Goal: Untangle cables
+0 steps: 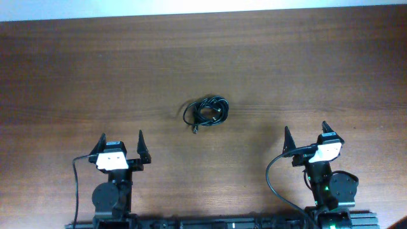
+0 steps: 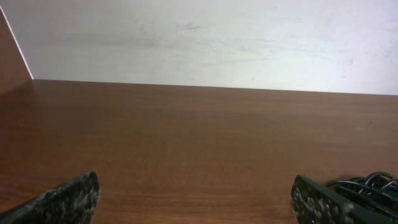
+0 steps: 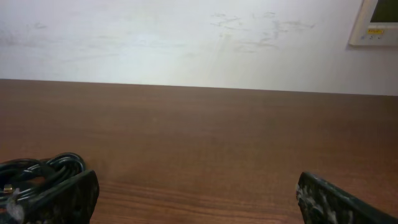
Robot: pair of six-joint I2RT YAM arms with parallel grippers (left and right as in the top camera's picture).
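Brown wooden table (image 1: pixel 95 70) is filling nearly the whole overhead view. A pale wall (image 2: pixel 199 37) is running behind its far edge in both wrist views.

Left gripper (image 1: pixel 121 137) is sitting at the near edge of the table, left of centre. Its jaws are standing wide apart, and only bare wood is showing between the fingers.

Right gripper (image 1: pixel 306 129) is sitting at the near edge, right of centre. Its jaws are also standing wide apart over bare wood.

The cables (image 1: pixel 206 111) are lying on the table as one small, tight black coil. The coil is resting about mid-table, between the two grippers and farther out than both, well apart from each. It is showing at the lower right corner of the left wrist view and at the lower left of the right wrist view, partly hidden behind a finger in each.

One small plug end (image 1: pixel 194 130) is sticking out of the coil on the near-left side.
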